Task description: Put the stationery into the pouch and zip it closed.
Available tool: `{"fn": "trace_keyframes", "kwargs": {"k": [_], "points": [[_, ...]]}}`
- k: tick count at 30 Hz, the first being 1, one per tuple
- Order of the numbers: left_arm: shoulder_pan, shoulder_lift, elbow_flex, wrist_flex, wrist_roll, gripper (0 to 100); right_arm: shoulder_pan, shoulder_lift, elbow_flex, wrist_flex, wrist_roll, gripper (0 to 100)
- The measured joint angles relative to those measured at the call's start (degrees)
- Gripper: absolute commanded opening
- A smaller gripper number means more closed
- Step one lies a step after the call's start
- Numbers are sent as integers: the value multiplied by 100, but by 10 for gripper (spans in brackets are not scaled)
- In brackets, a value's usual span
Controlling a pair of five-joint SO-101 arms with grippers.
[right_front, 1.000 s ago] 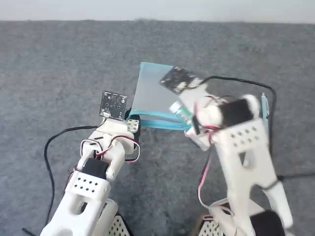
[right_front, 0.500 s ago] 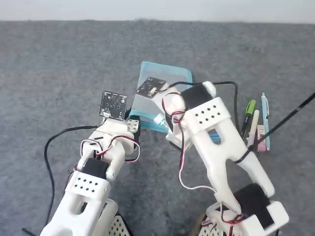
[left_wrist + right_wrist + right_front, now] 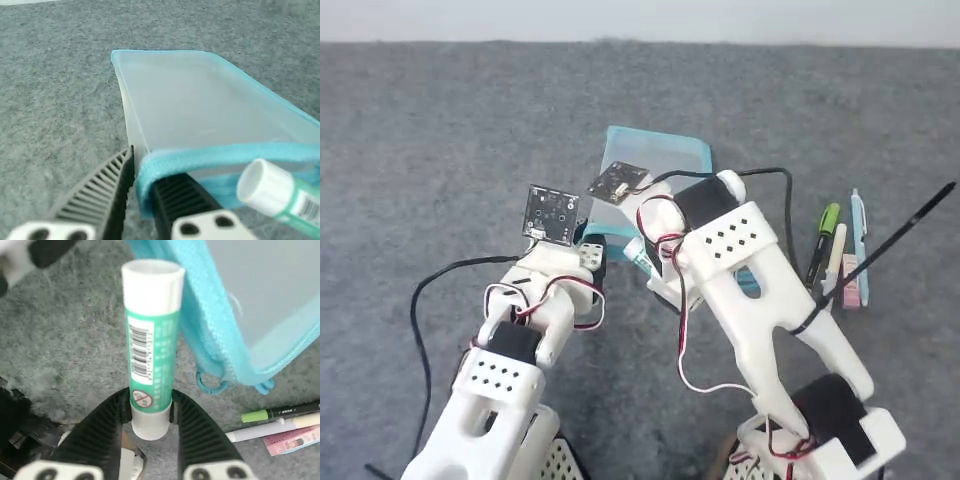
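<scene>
— Jaws on your right gripper (image 3: pixel 149 407): narrow, clamped on the base of the glue stick (image 3: pixel 151 340), cap end forward. Left gripper (image 3: pixel 142 172): jaws pinched on the teal zip edge (image 3: pixel 210 156) of the pouch (image 3: pixel 200 105), at its near corner.

— And where does your stick sit against the mouth?

— Cap just beside the teal edge, outside it, not yet in. Can't tell how far the mouth gapes.

— Risks, as you'd judge them?

— One: the cap butts the zip edge instead of entering the mouth. You'd shove the whole pouch across the bench (image 3: pixel 440 130), or drag the edge out of your left pinch. Two: you hold the stick low at its base, so a knock at the cap could lever it askew or pop it free. Three: your two arms sit close, so the wrists may clash. Also noted: green marker (image 3: pixel 825 235), blue pen (image 3: pixel 860 225) and pink eraser (image 3: pixel 850 293) lie close together on your right. A careless sweep back could scatter them.
</scene>
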Motion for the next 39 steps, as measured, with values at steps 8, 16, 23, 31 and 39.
{"fn": "trace_keyframes", "kwargs": {"k": [8,16,23,31,39], "points": [[281,0,0,0,-114,12,607,668,-448,9,-246,6],[334,0,0,0,-185,12,642,1310,-1380,26,-642,6],[334,0,0,0,-185,12,703,1758,-2084,44,-686,16],[334,0,0,0,-185,12,703,1741,-2145,44,-730,191],[343,0,0,0,-185,12,695,1143,-2215,44,-651,190]]}}
